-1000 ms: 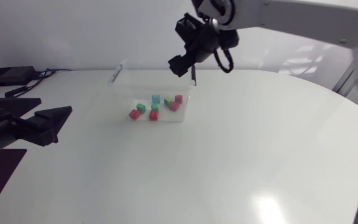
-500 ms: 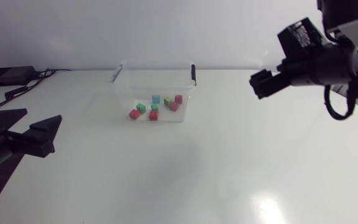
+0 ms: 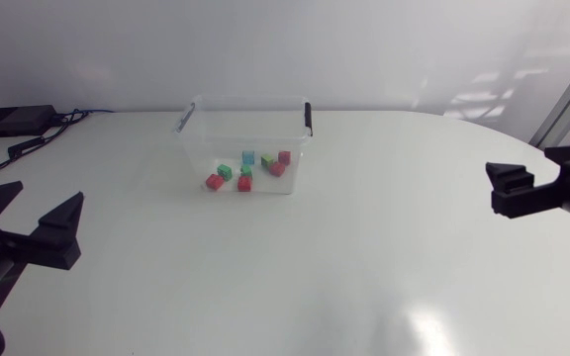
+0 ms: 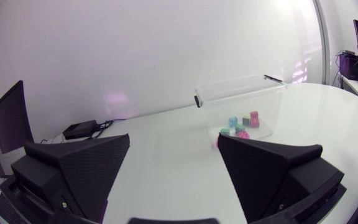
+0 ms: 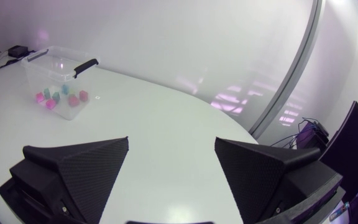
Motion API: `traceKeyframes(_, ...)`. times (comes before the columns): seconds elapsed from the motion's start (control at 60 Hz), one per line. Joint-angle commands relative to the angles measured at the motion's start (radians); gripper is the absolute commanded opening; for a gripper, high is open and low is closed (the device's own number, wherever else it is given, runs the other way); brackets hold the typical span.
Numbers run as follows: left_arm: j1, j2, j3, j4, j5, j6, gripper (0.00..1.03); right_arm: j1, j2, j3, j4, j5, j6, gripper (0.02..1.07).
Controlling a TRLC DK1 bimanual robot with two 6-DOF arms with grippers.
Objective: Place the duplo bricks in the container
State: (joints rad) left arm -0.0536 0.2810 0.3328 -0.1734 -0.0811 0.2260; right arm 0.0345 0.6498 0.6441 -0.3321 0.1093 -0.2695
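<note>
Duplo bricks (image 3: 246, 170) lie inside the clear container (image 3: 198, 148), far side of desk (image 3: 315, 267). Left jaws and right jaws spread wide, empty, well apart from it. Black box (image 3: 13, 121) with cables at the desk's corner.

Overhead cam; wrist cams toward container (image 3: 216, 138)

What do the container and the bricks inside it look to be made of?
Container: looks like clear, glossy plastic, since the bricks show through its walls. Bricks: probably hard moulded plastic, in solid red, green and blue colours; the finish is too small to tell.
</note>
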Motion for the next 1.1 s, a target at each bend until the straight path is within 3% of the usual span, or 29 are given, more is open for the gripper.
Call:
traceKeyframes(0.0, 0.011, -0.034, -0.034, 0.017, -0.006, 0.022, 0.99, -0.021, -0.070, -0.061, 0.031, 0.006, -0.020, 1.02)
traceKeyframes(0.167, 0.023, -0.098, -0.072, 0.019, -0.010, 0.039, 0.99, -0.051, -0.182, -0.152, 0.061, 0.006, -0.040, 1.02)
traceKeyframes(1.083, 0.052, -0.274, -0.323, 0.168, 0.078, -0.216, 0.99, -0.035, -0.633, -0.626, 0.322, -0.105, 0.258, 1.02)
